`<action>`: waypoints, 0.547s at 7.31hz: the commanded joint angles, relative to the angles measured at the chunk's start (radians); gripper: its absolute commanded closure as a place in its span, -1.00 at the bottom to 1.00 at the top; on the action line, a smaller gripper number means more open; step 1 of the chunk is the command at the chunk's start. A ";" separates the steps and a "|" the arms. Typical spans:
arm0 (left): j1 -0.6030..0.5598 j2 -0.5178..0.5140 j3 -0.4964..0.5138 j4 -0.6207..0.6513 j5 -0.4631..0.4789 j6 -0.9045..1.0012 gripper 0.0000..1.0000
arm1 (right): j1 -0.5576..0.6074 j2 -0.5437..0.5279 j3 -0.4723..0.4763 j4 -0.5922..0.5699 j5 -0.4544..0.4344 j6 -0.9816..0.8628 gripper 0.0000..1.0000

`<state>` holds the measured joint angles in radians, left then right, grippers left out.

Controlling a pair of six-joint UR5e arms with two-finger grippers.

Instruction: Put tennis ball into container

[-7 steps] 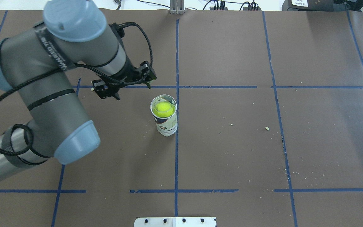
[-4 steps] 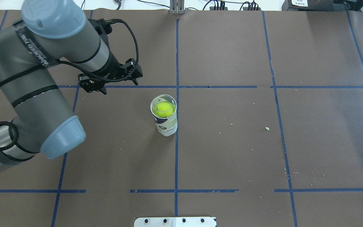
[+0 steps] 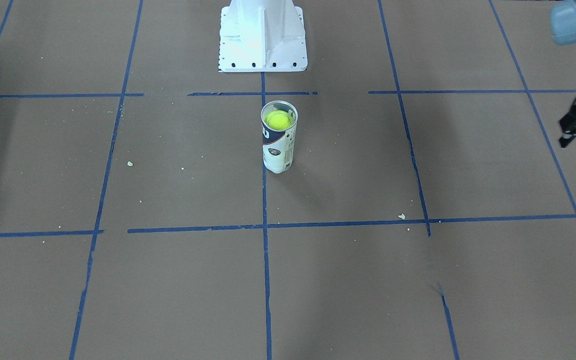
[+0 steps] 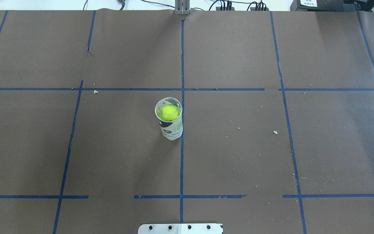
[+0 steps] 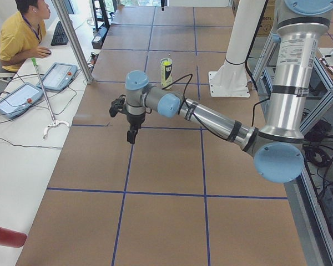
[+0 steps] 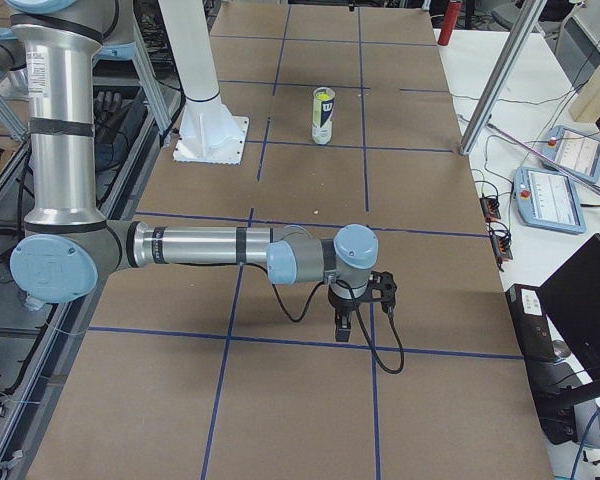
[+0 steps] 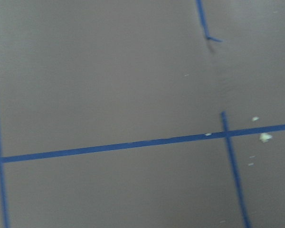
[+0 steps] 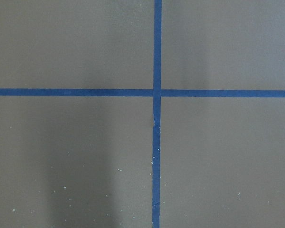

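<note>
Table [image 4: 239, 162]: covered in brown paper, gridded with blue tape, speckled with pale bits.
Left arm [image 5: 211, 119]: stretched low over the table, well apart from the can; out of the overhead view.
Right arm [image 6: 200, 245]: likewise stretched low over the table, well apart from the can.
White base [image 3: 263, 35]: bolted at the 6 o'clock edge in the overhead view.
Container [image 4: 170, 125]: clear plastic can with a metal rim and a white and dark-blue printed label. Near the table's middle, at 12 o'clock from the white base in the overhead view, just to the 9 o'clock side of the centre tape line. Upright, long axis vertical, open mouth pointing straight up, untouched by either arm.
Left gripper [image 5: 132, 136]: pointing down above the paper; the fingers are spread wide open.
Right gripper [image 6: 343, 330]: pointing down near a tape line; seen only from the side, finger spread impossible to tell.
Tennis ball [image 4: 169, 111]: fuzzy, bright yellow-green, filling almost the whole width of the can. Inside the container, just below the rim, seen through the open mouth.
Crumb [image 4: 275, 132]: pale, toward 3 o'clock from the container, well apart.
</note>
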<state>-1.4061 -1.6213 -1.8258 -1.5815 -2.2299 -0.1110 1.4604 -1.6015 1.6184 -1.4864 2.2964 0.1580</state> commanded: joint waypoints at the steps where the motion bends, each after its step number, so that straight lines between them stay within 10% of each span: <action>1: -0.175 0.037 0.184 -0.005 -0.083 0.302 -1.00 | 0.000 0.000 0.000 0.000 0.000 0.000 -1.00; 4: -0.203 0.037 0.201 0.131 -0.164 0.323 -1.00 | 0.000 0.000 0.000 0.000 0.000 0.000 -1.00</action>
<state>-1.6025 -1.5854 -1.6269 -1.5237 -2.3574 0.1992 1.4603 -1.6015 1.6184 -1.4864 2.2964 0.1580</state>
